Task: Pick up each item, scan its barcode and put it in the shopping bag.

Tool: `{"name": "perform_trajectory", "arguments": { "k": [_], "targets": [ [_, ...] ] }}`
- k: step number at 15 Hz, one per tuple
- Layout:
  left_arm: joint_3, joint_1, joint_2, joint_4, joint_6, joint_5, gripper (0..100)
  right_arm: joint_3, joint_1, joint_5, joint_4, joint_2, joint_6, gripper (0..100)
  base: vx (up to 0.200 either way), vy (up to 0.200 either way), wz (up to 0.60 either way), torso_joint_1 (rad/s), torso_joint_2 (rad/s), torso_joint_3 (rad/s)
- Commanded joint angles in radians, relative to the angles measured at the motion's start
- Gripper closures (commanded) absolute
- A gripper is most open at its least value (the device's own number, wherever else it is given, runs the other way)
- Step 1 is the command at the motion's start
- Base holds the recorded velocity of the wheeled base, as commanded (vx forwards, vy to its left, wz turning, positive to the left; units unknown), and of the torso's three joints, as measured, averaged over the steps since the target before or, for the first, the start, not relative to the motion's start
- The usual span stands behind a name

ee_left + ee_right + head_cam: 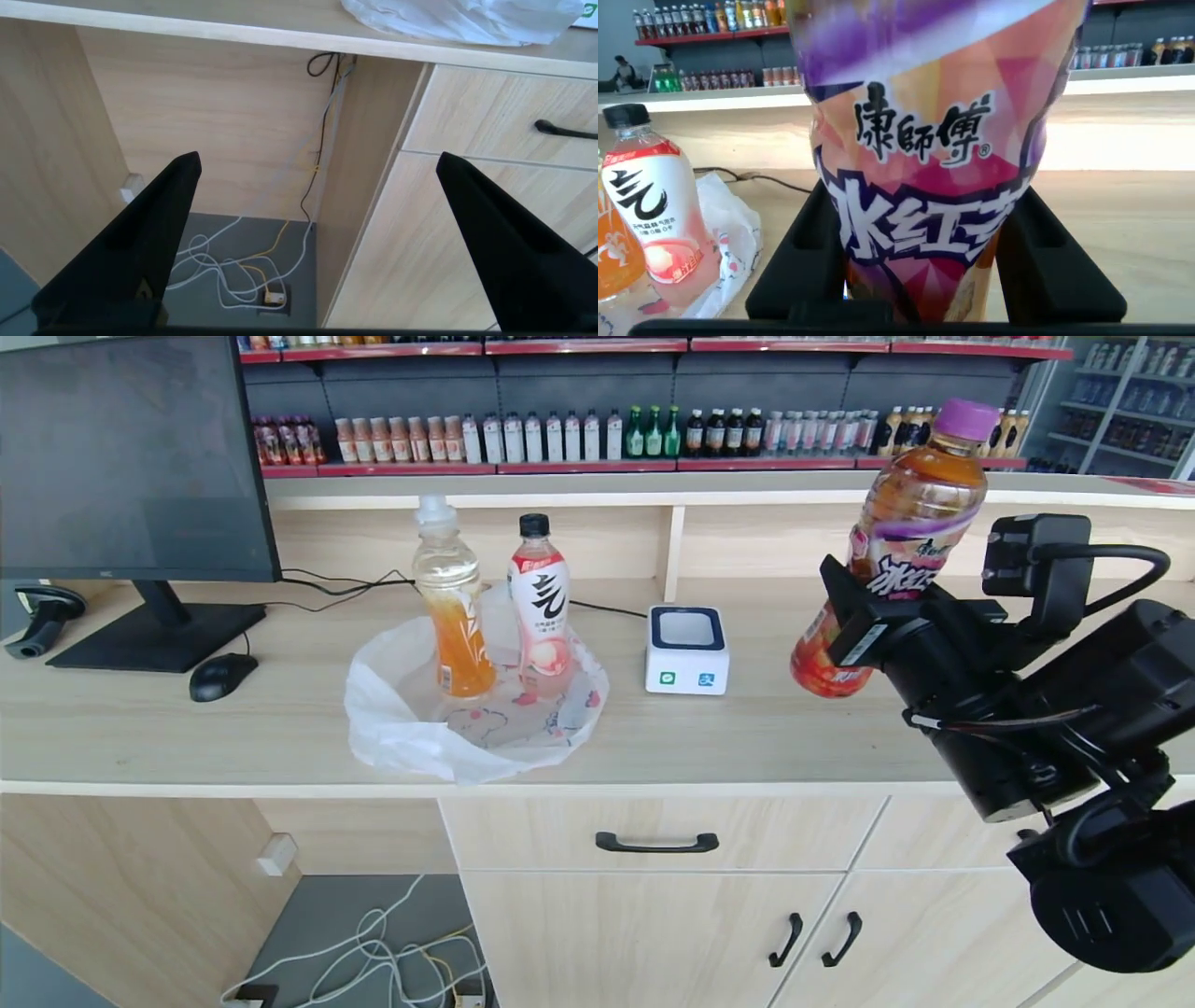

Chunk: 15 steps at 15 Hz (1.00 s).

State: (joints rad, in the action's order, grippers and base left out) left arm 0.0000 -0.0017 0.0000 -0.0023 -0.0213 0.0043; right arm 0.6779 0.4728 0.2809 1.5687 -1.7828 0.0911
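Right end effector (873, 616) clamps the purple-capped tea bottle (920, 495) at mid-body, holding it aloft and tilted with cap up, so the scanner (686, 649) sits down and to its left on the surface (794, 737), with the shopping bag (392, 723) farther left.

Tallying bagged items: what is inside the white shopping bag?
Two upright bottles: an orange drink and a black-capped white bottle. The shopping bag has a crumpled near rim that covers part of its floor. The right gripper holds a purple-capped bottle outside.
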Motion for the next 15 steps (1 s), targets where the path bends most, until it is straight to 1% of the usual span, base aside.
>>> {"name": "perform_trajectory", "arguments": {
  "k": [1,2,3,10,15],
  "targets": [
    [0.0,0.0,0.002,-0.001,0.0,0.0,0,0.005,0.02,0.0,0.002,0.002,-0.019,100,0.0,0.2,0.0,-0.022,-0.01,0.012],
    [0.0,0.0,0.0,-0.001,-0.002,0.0,0,0.003,0.047,0.0,0.002,0.002,-0.031,100,0.0,0.2,0.0,0.012,0.0,0.007],
    [0.0,0.0,0.0,-0.001,-0.002,0.0,0,0.005,0.052,0.0,0.002,0.003,-0.031,100,0.0,0.2,0.0,0.032,0.01,-0.002],
    [0.0,0.0,0.0,-0.001,-0.002,0.0,0,0.006,0.055,0.0,0.002,-0.006,-0.033,100,0.0,0.2,0.0,0.0,0.0,0.003],
    [0.0,0.0,0.0,-0.001,0.0,0.0,0,0.009,0.086,0.0,0.002,-0.015,-0.031,100,0.0,0.0,0.0,0.0,0.0,0.0]
  ]
}}
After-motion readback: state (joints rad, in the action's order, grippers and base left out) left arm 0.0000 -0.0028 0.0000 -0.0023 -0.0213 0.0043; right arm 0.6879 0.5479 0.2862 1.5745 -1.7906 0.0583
